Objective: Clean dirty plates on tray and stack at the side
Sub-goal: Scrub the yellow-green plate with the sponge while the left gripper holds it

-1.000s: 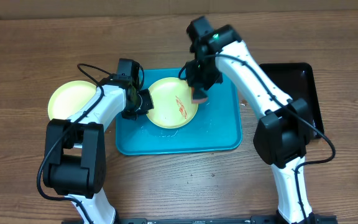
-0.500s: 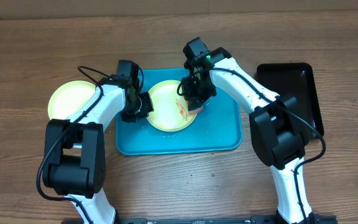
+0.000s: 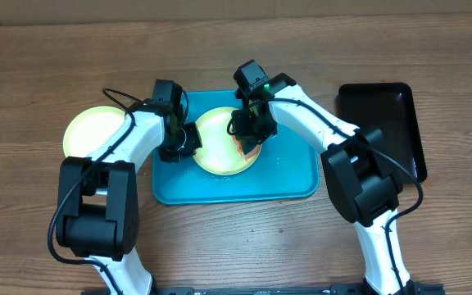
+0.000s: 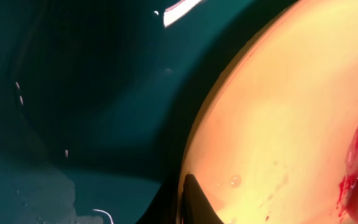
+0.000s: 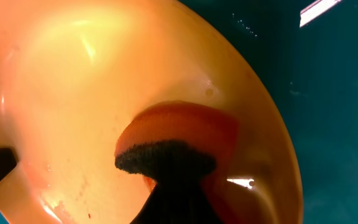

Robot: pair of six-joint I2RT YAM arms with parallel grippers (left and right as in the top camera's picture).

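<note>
Pinching light, stiff, prob. slick plate [image 3: 215,138] by its left rim w/ left gripper [image 3: 192,139] clamped there, right gripper [image 3: 251,142] squeezed on what looks like a sponge [image 5: 185,129], pressed mid-plate.

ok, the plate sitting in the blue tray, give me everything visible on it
The plate is round, shallow, pale yellow-green and glossy like plastic. It lies open side up in the upper middle of the turquoise tray. Red smears mark its right half. The left gripper is shut on its left rim. The right gripper holds an orange, dark-backed sponge against the smeared area.
</note>
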